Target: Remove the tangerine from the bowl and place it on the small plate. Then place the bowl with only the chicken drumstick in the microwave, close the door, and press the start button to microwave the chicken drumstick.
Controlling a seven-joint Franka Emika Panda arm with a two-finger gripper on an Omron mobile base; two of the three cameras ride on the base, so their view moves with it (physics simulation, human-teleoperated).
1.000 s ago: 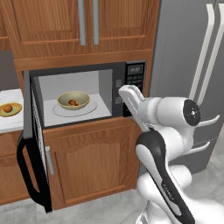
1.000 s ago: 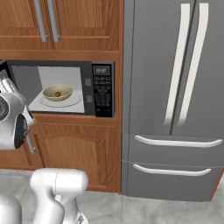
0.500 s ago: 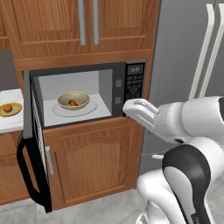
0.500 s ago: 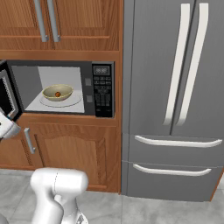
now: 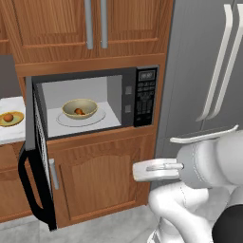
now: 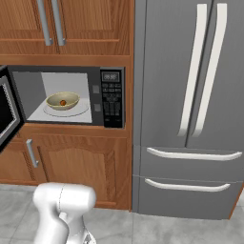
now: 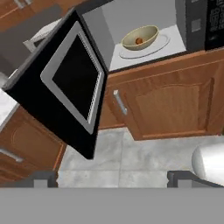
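I have the bowl [image 5: 79, 108] sitting on the glass turntable inside the microwave [image 5: 95, 102], with the chicken drumstick [image 5: 80, 112] showing as a small reddish-brown lump in it. The tangerine [image 5: 8, 117] is out on the small plate [image 5: 17, 119], which rests on the pale surface [image 5: 10, 135] to the left of the oven. So, as I judge it, what remains is shutting the door [image 5: 39, 156] and pressing start on the keypad panel [image 5: 145, 97].

The door hangs wide open, swung out toward me with its curved bar handle [image 5: 27, 190] low on the outer face. In the hand view the gripper [image 7: 111, 178] looks past the door's dark inner window, its two tips spread far apart with nothing between them, so it is empty and fully opened. The arm is pulled down and back, well apart from both door and oven.

My main worry is the approach to the door. If I come in from the cavity side, I could push the door further open, or clip its free edge and knock it against the cabinet below. I need to get round to the outer face first. Pushing too close to the hinge would give little leverage and the fingertip could skid along the glass. A hard swing might jolt the oven and slide the bowl on the turntable. Afterwards, wide-spread tips could catch two keys at once on the panel, so I would close them before pressing.
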